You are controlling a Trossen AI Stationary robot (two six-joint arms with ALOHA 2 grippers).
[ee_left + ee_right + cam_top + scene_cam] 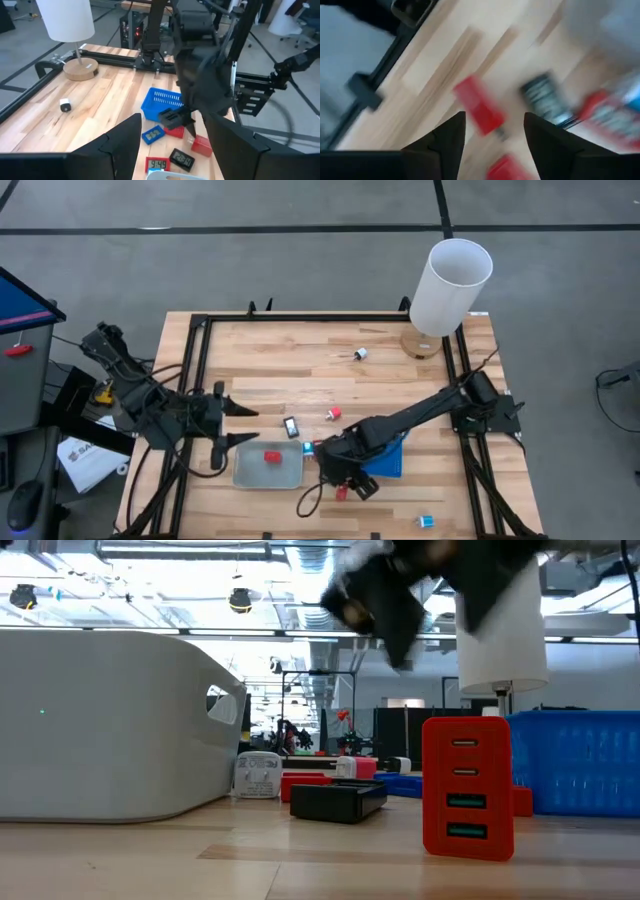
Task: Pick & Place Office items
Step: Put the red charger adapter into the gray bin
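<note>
My right gripper (338, 478) hangs open above the table's near middle, at the near-left corner of the blue tray (388, 460). In the blurred right wrist view a red block (479, 107) lies on the wood ahead of the open fingers (494, 117), with a black rectangle (543, 95) beside it. In the low view a red block (467, 787) stands upright. One red block (271, 457) lies in the grey tray (250, 473). A black piece (291, 427), a small red piece (334, 413), a white bit (360, 354) and a cyan bit (427, 522) rest on the table. My left gripper (248, 425) waits open, left of the grey tray.
The tall white cylinder (450, 285) stands on a round wooden base at the far right corner. Black frame rails (198, 350) run along the table's left, far and right sides. Bare wood lies across the table's far half.
</note>
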